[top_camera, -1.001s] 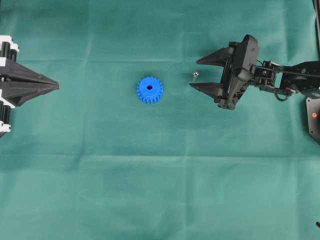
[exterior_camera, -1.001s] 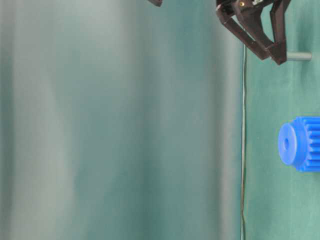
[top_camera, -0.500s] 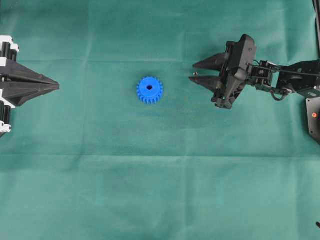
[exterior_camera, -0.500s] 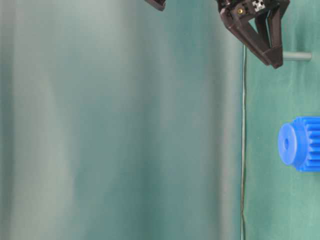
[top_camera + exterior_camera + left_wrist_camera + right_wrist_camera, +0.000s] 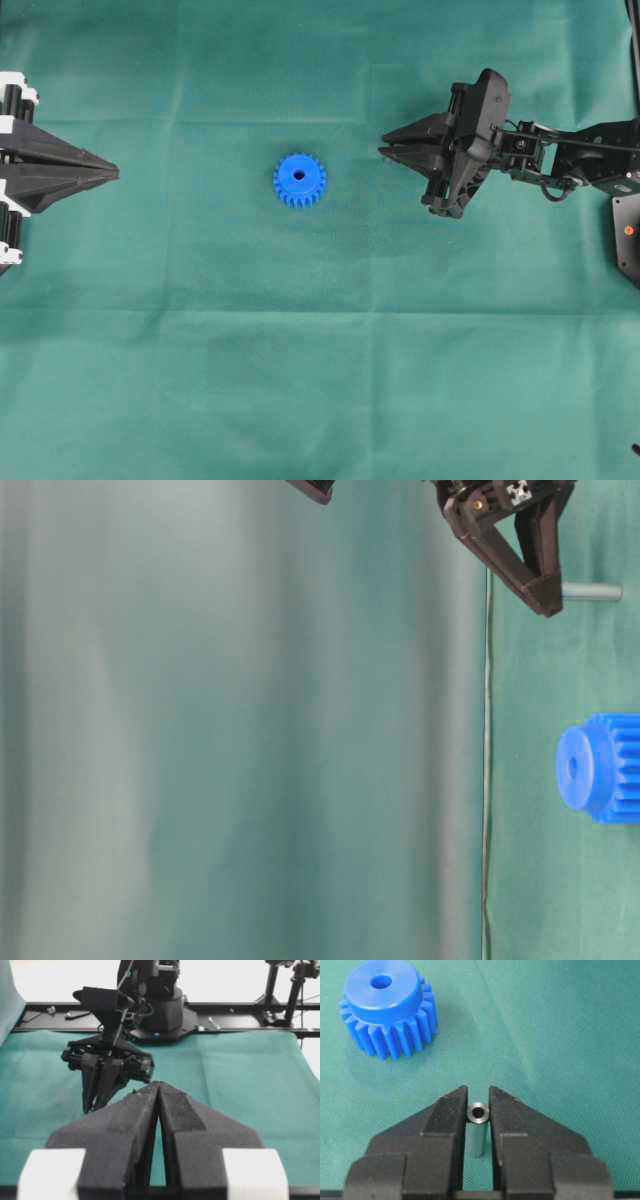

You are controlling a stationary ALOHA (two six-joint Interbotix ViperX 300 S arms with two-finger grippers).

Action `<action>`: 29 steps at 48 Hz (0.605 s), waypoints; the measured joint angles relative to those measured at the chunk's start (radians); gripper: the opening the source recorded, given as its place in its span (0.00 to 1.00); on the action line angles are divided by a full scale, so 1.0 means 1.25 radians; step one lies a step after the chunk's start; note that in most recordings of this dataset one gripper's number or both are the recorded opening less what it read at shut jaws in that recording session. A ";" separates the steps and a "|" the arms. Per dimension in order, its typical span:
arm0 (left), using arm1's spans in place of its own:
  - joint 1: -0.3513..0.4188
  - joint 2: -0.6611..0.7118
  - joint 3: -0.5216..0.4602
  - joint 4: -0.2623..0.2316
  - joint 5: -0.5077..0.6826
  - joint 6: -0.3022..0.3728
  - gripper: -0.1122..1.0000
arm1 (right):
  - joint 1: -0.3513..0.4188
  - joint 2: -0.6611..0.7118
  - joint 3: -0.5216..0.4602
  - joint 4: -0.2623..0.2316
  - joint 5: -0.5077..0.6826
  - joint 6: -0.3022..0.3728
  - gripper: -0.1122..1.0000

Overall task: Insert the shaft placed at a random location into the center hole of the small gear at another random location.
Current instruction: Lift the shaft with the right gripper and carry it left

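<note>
between the fingers of my right claw (image 5: pixel 478 1091) the shaft (image 5: pixel 477 1130) stands upright on the green bench (image 5: pixel 330 380), pinched at both sides, so i should lift straight and keep it vertical toward the small gear (image 5: pixel 299 180), well apart.

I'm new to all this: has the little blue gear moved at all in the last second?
No. In the overhead view the small gear sits at the same spot on the green cloth, between the same creases, while the right gripper closes around the shaft.
</note>
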 measured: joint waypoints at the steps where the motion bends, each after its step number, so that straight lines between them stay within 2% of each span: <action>1: 0.000 0.001 0.000 0.000 0.000 0.000 0.10 | 0.000 -0.006 0.000 0.000 0.004 0.000 0.22; 18: 0.000 0.000 0.000 0.000 0.000 -0.001 0.10 | 0.000 -0.164 0.000 -0.001 0.133 0.000 0.22; 29: 0.000 0.001 0.000 0.000 0.000 -0.001 0.10 | 0.000 -0.191 -0.002 -0.001 0.174 0.000 0.22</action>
